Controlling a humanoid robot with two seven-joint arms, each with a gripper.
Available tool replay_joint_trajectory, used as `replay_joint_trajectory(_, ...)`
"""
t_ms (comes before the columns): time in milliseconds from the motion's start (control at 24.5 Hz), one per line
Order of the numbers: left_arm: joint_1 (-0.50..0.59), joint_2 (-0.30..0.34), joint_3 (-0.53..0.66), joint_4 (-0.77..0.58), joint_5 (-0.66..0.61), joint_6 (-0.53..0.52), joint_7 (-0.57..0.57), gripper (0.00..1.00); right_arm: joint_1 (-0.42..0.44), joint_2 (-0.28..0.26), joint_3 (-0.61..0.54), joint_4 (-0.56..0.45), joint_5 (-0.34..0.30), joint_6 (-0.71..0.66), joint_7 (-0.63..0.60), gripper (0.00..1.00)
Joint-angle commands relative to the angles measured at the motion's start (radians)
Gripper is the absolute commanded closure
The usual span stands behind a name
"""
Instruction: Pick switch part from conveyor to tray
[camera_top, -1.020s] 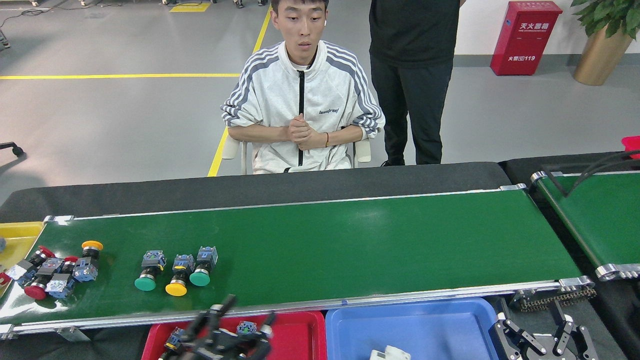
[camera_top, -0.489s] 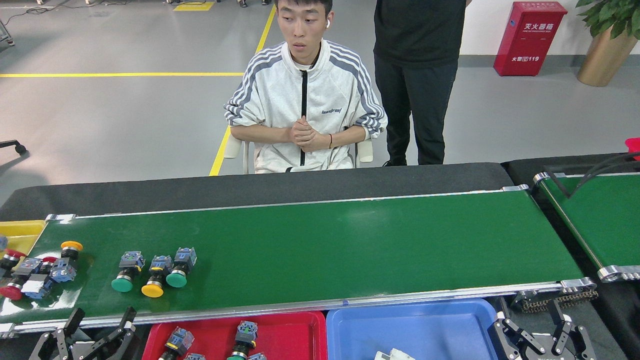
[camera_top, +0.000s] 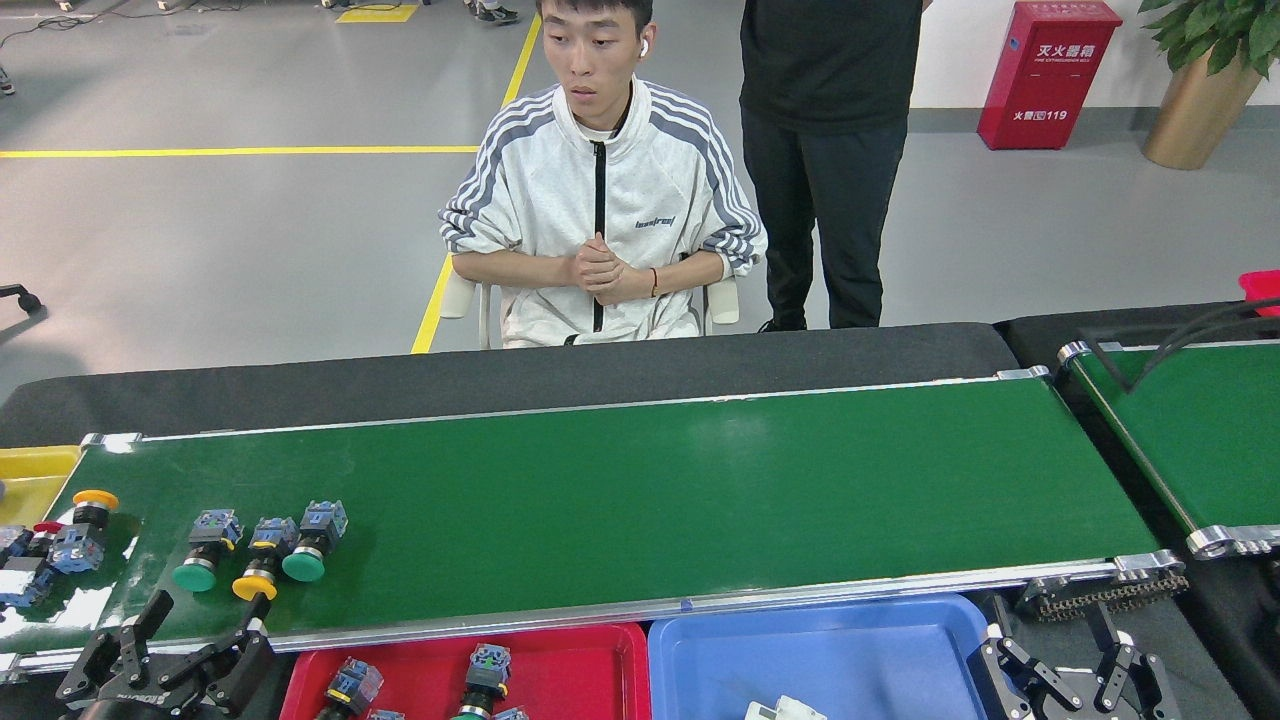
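The long dark-green conveyor (camera_top: 640, 490) carries three switch parts in a row at its left: a green-capped one (camera_top: 203, 551), a yellow-capped one (camera_top: 262, 560) and another green-capped one (camera_top: 312, 542). More switch parts (camera_top: 55, 545) cluster at the belt's far left end. My left gripper (camera_top: 205, 625) stands open at the belt's near edge, just in front of the yellow-capped part, holding nothing. The red tray (camera_top: 590, 665) below the belt holds several switch parts (camera_top: 482, 682). My right gripper (camera_top: 1068, 668) is open at the bottom right, empty.
A blue tray (camera_top: 850, 650) with a white piece (camera_top: 785, 710) sits right of the red tray. A yellow bin (camera_top: 30, 480) lies at the far left. A second green belt (camera_top: 1200, 430) angles off at the right. One person sits behind the conveyor, another stands beside.
The switch parts have ridden further left along the belt. My left gripper left the red tray, swung left, then moved to the belt's near edge. The right gripper stayed put.
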Motion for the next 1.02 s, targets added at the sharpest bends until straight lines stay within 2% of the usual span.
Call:
replay_joint_trajectory(0,-0.036,0.02,0.001,0.022,-0.002,0.006,0.01,0.0,0.001,-0.003,-0.007,-0.006,-0.002,-0.017,-0.007,0.01)
replay_joint_trajectory(285,-0.154,0.065,-0.001,0.185,-0.013,0.012,0.01,0.0,-0.005,-0.01,-0.007,0.021,-0.002,-0.04,-0.007,0.01)
replay_joint_trajectory(489,-0.198,0.072,-0.027,0.232,-0.01,0.003,0.01,0.0,-0.028,-0.01,-0.013,0.052,-0.002,-0.056,-0.005,0.01)
replay_joint_trajectory(571,-0.207,0.072,-0.04,0.251,-0.01,0.003,0.01,0.03,-0.034,-0.01,-0.013,0.061,-0.002,-0.056,-0.005,0.01)
replay_joint_trajectory(612,-0.211,0.072,-0.047,0.263,-0.01,0.003,0.01,0.08,-0.036,-0.01,-0.013,0.063,-0.002,-0.056,-0.005,0.01)
replay_joint_trajectory(653,-0.217,0.072,-0.051,0.278,-0.01,0.004,0.01,0.18,-0.037,-0.01,-0.013,0.064,-0.002,-0.056,-0.007,0.01)
replay_joint_trajectory(734,-0.224,0.072,-0.056,0.301,-0.002,0.001,0.01,0.58,-0.037,-0.012,-0.013,0.064,-0.002,-0.056,-0.007,0.01)
replay_joint_trajectory(775,-0.224,0.072,-0.056,0.308,0.001,0.0,0.01,0.73,-0.037,-0.012,-0.015,0.066,-0.002,-0.056,-0.007,0.01)
replay_joint_trajectory(816,-0.226,0.074,-0.054,0.309,0.002,0.0,0.016,0.83,-0.039,-0.013,-0.016,0.066,-0.002,-0.056,-0.007,0.01)
replay_joint_trajectory(856,-0.224,0.074,-0.054,0.308,0.004,0.0,0.042,0.89,-0.037,-0.012,-0.021,0.066,-0.002,-0.056,-0.007,0.01)
replay_joint_trajectory(979,-0.209,0.075,-0.057,0.297,0.001,-0.01,0.114,0.95,-0.037,-0.012,-0.027,0.066,-0.002,-0.056,-0.007,0.01)
